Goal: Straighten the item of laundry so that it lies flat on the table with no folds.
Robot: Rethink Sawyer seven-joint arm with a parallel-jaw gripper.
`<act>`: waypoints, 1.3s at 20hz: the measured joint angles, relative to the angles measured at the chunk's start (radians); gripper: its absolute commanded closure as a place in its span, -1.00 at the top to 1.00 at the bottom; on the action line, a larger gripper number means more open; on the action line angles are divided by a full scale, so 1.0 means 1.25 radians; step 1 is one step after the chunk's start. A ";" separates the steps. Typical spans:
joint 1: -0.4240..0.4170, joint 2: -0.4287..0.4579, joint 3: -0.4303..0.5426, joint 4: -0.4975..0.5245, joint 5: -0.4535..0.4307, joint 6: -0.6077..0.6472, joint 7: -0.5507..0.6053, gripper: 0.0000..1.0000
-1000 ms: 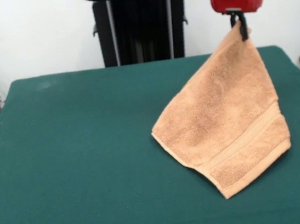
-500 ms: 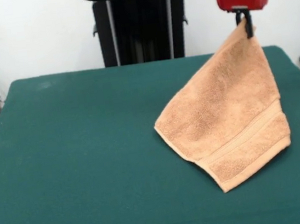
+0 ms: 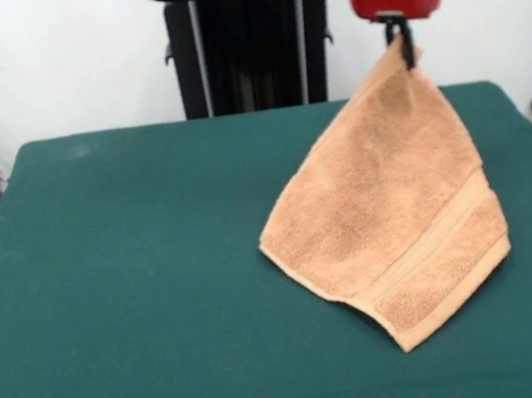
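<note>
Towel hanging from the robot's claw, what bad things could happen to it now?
The gripper pinches only one corner of the towel, so that corner might slip out and the cloth could drop in a heap. The lower part rests on the table while the top hangs, so letting go here would probably fold it over itself. It also sits near the table's side edge and could slide off.

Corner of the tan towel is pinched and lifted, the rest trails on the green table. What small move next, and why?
Probably draw the gripper toward the far edge while lowering it. Its jaws hold one corner of the tan terry-cloth towel high, so the cloth slopes tent-like down to the dark green felt table; dragging should lay it flat.
</note>
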 measured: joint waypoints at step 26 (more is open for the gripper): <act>-0.019 -0.001 -0.002 0.001 -0.037 0.000 0.000 -1.00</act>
